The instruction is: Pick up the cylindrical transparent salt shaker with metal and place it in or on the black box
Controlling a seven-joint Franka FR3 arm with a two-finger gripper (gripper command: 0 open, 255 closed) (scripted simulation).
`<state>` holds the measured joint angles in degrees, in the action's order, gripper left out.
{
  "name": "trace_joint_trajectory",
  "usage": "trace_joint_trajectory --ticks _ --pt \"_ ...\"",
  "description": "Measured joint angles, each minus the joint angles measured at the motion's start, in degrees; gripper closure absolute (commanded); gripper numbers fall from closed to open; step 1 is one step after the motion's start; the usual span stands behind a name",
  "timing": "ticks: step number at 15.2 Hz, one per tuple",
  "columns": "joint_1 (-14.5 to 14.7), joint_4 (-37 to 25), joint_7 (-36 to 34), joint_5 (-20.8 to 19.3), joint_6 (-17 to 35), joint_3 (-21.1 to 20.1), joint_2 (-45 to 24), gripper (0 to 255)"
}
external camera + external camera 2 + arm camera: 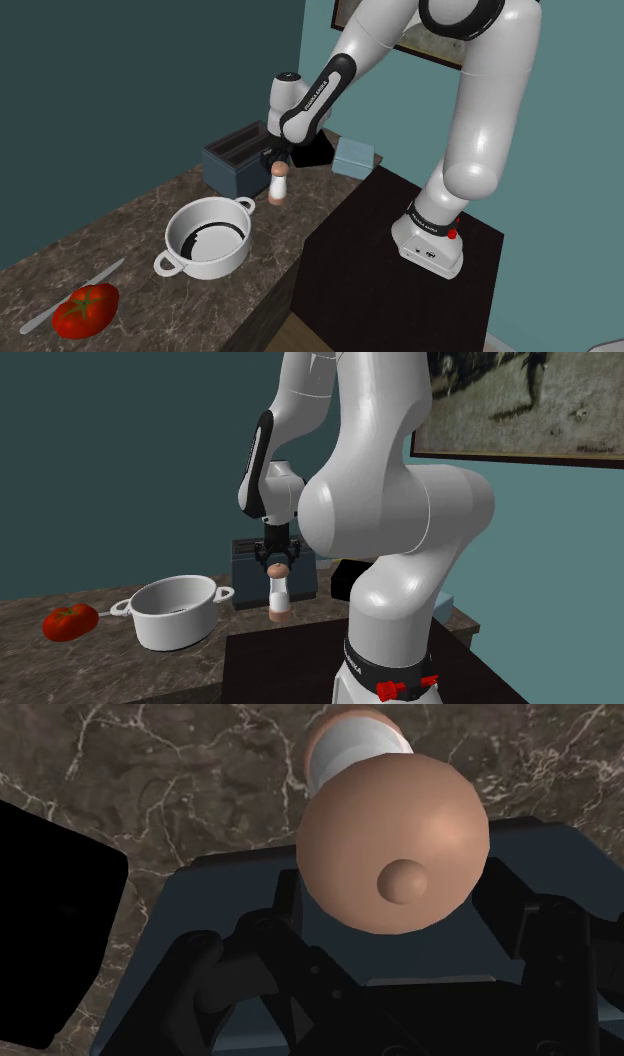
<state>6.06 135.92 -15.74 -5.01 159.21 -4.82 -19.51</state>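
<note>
Because the hand hangs straight down over the salt shaker, with the rounded tan cap right beneath it, the grip is where I'd expect trouble first. Whether it has closed on that cap or merely sits over it, I cannot tell from where I stand. The shaker stands upright on the dark marbled surface, toward the back end and near the edge that meets the robot's stand. Its base looks to be down on the stone, not lifted. The cap is a smooth dome above a slim white body, so a hold taken high on the curve could, I think, slide off it. The shaker would then tip and perhaps roll toward that edge.

Just beside the shaker sits a dark blue-grey slotted box. The black box lies at the back corner behind the hand, with a light blue box next to it. These are crowded together, so a low carry might knock the shaker's foot against the black box's side instead of clearing it. A white pot stands near, toward the front. A tomato and a knife lie well apart at the front end, out of harm's way.
</note>
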Motion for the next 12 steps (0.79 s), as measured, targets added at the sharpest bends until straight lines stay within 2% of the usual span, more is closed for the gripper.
trace_joint_trajectory --ticks 4,12 --pt "-0.10 0.08 0.12 0.10 -0.35 -0.07 0.38 255" --pt "-0.64 0.48 1.05 1.48 -5.50 -0.97 5.94 255"
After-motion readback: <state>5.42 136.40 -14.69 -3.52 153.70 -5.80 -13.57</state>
